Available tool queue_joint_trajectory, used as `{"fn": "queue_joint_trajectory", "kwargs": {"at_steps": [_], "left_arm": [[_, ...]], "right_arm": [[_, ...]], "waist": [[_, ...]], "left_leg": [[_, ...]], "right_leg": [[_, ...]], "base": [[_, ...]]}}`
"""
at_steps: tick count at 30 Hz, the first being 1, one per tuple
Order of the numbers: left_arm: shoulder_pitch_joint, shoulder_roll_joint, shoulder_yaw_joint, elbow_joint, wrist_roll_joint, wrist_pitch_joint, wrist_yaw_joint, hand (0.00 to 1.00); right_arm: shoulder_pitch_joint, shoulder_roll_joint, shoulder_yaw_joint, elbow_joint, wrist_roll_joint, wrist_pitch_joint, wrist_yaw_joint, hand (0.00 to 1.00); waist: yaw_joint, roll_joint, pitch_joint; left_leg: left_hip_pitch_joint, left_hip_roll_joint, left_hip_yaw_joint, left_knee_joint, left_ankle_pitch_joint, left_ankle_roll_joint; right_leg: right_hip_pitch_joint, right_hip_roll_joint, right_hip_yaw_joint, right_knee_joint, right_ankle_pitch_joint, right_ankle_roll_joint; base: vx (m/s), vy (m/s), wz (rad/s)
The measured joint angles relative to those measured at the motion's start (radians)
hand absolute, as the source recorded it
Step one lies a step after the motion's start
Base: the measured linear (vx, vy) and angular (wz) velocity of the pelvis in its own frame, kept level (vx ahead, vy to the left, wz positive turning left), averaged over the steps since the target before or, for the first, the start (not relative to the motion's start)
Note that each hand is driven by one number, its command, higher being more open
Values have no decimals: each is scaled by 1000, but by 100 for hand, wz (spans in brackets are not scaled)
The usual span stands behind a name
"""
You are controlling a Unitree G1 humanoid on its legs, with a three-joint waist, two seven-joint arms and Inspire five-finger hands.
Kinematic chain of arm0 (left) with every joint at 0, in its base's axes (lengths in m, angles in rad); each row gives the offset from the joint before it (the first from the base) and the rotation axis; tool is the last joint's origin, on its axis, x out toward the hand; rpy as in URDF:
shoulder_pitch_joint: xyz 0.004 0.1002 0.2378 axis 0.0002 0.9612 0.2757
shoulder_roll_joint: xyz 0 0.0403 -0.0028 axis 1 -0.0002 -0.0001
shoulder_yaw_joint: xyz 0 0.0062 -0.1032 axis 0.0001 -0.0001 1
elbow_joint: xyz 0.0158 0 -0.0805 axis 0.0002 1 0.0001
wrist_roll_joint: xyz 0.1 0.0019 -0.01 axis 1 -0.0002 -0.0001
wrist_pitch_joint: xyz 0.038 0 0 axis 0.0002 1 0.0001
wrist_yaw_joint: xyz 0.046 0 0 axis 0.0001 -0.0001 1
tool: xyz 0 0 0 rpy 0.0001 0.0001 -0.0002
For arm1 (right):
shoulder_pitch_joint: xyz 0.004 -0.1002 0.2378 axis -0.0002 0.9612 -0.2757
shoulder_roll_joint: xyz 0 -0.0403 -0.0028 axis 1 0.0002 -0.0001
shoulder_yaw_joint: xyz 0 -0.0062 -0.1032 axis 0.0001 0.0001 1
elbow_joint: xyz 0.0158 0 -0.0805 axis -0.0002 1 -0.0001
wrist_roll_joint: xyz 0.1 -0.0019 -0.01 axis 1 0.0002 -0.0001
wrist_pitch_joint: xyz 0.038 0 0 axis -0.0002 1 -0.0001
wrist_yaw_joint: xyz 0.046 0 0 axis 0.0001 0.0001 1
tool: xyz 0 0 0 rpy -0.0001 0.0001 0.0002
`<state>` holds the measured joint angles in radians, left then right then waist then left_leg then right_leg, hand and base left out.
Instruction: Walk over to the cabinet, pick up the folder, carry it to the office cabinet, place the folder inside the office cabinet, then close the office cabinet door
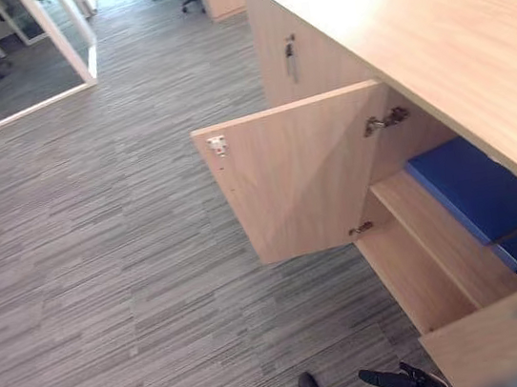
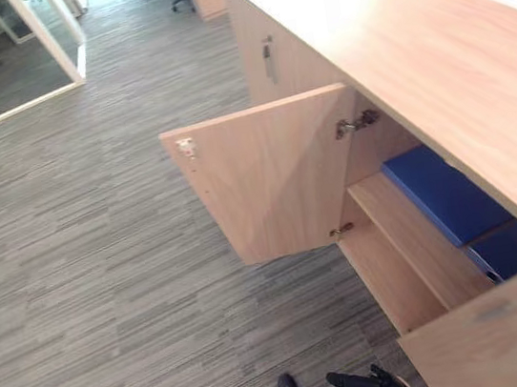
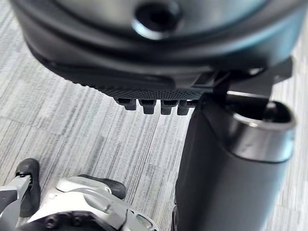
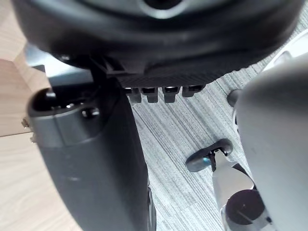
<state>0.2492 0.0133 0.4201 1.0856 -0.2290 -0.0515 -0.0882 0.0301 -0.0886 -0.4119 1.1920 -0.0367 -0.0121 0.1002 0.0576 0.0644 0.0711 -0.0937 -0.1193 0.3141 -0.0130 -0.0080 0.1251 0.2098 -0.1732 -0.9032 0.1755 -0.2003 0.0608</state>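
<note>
A blue folder (image 1: 474, 187) is laid on a shelf (image 1: 432, 227) inside the office cabinet (image 1: 429, 35), its door (image 1: 299, 173) swung wide over the carpet (image 1: 103, 254). The left hand (image 3: 154, 72) and the right hand (image 4: 159, 53) are seen relaxed, empty.

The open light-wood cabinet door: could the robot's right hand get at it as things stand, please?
Probably yes, once the arm lifts. The right hand hangs low by the robot's side, and nothing but grey striped carpet lies between it and the light-wood cabinet door, which stands swung open.
</note>
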Motion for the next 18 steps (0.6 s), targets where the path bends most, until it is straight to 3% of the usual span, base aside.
{"fn": "queue_joint_trajectory", "kwargs": {"at_steps": [3,9,13,18], "left_arm": [[3,10,1,0,-33,1,-7,100],[-6,10,-6,-46,-43,-7,-9,100],[-6,7,-12,-101,-43,-10,-6,100],[-9,10,-51,-198,145,-12,14,100]], "right_arm": [[-20,18,1,1,-1,0,0,100],[-30,30,23,1,-1,-1,3,100],[-21,29,21,0,-3,-1,3,100],[-7,12,19,0,-41,2,4,100]], "waist": [[3,-21,-3],[-10,-21,-12],[-11,-22,-25],[-16,-12,-20]], "left_leg": [[21,-24,-35,-73,33,9],[48,-24,-57,-73,35,11],[40,-23,-53,-80,39,0],[40,-16,-48,-80,40,-10]], "right_leg": [[-8,-3,3,-1,1,-6],[-32,-29,9,-33,3,-3],[-32,-21,11,-59,6,33],[-30,-9,15,-74,6,37]], "base": [[86,86,29],[-27,34,9],[-48,-49,-1],[-33,-40,-4]]}}
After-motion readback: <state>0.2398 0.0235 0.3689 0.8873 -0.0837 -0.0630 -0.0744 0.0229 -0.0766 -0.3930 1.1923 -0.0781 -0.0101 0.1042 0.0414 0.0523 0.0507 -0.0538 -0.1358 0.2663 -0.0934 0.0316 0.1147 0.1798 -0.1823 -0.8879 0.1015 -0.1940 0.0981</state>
